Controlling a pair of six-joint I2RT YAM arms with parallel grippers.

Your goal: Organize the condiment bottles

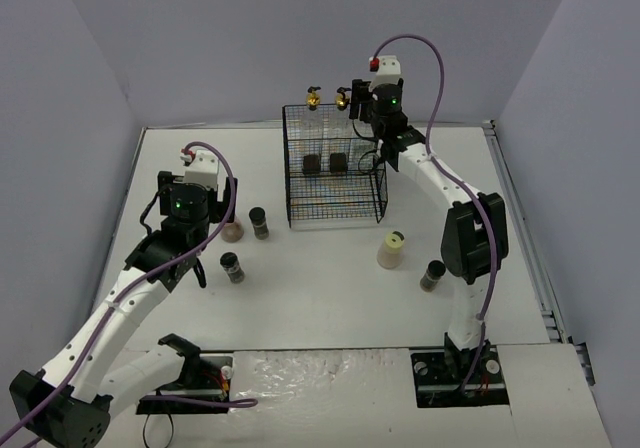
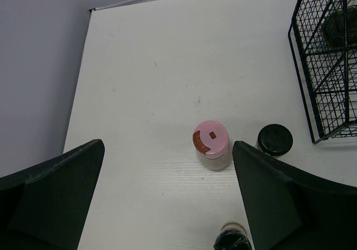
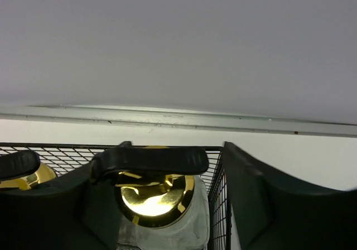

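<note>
In the top view, two gold-spouted glass bottles (image 1: pixel 313 96) are being kept at the back of the black wire rack (image 1: pixel 335 213), with dark contents showing at their bottoms, while the cream-capped jar (image 1: pixel 392 250) and three black-capped jars (image 1: pixel 433 275) are being left out on the table (image 1: pixel 320 308). In the left wrist view, the left gripper (image 2: pixel 168 149) is being held wide apart and empty above the pink-capped jar (image 2: pixel 211 139), which is standing just beside one black-capped jar. If the fingers are lowered carelessly, this neighbour could be knocked over. In the right wrist view, the right gripper (image 3: pixel 164 172) is being opened to let go of the top of one gold-spouted bottle (image 3: pixel 153 202) in the rack's corner. The jaws are partly apart, but whether the glass is being pressed cannot be told. If the arm is pulled away sideways, the spout could be caught and the bottle tipped against the wire.
</note>
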